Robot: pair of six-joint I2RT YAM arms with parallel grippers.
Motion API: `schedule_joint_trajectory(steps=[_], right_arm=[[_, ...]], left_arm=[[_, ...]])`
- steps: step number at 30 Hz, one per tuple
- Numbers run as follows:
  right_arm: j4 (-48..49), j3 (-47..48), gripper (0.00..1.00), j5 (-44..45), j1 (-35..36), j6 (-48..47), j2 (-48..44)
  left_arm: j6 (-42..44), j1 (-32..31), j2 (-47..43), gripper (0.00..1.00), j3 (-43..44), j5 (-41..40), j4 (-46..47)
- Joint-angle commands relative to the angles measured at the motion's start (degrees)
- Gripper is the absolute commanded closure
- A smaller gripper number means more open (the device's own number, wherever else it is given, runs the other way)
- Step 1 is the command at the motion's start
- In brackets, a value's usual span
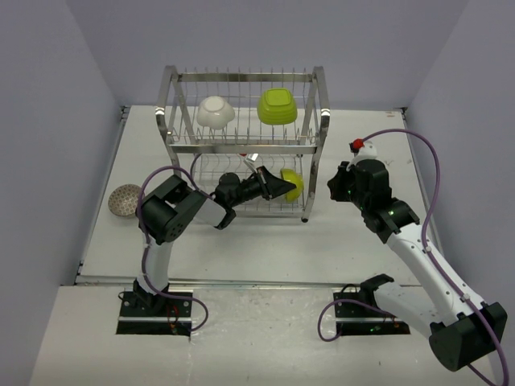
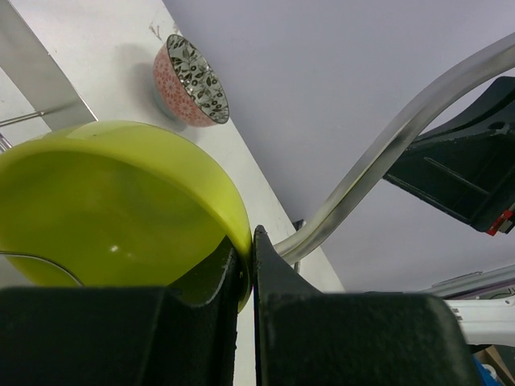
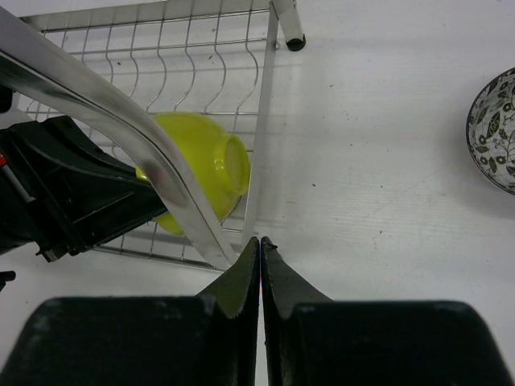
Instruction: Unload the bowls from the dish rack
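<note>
The task is, by judgement, a little less than half done; two of the five bowls are out and three are in the dish rack (image 1: 167, 96). One patterned bowl (image 1: 125, 201) sits on the table (image 1: 241, 241) to the left of the rack, well apart from it; a second patterned bowl (image 3: 495, 129) stands on the table past the right side of the rack, and only the wrist views show it, because the right arm covers that place from above. The upper tier holds the white bowl (image 1: 216, 112) on the left and the squarish lime green bowl (image 1: 276, 106) on the right, both resting on the wires; nothing touches them. The lower tier holds only the round lime green bowl (image 1: 293, 185), lying on its side at the right end; the left gripper (image 1: 280, 186) is clamped on its rim, one finger inside and one outside; this bowl is not yet out of the rack. The right gripper (image 3: 261, 245) hangs just beside the right posts of the rack, its fingers pressed together on nothing. What is left appears to be this bowl first, then the two above.
</note>
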Motion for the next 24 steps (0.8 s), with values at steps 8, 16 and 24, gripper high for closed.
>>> schedule_joint_trajectory(steps=[8, 16, 24], right_arm=[[0.6, 2.5, 0.99, -0.4, -0.2, -1.0, -0.3], [0.4, 2.8, 0.99, -0.1, -0.2, -1.1, -0.4], [0.3, 2.7, 0.99, -0.4, -0.2, -1.0, -0.3]], left_arm=[[0.5, -0.2, -4.9, 1.0, 0.5, 0.3, 31.0], [0.0, -0.8, -5.6, 1.0, 1.6, 0.7, 31.2], [-1.3, -1.2, -4.7, 1.0, 4.2, 1.6, 31.1]])
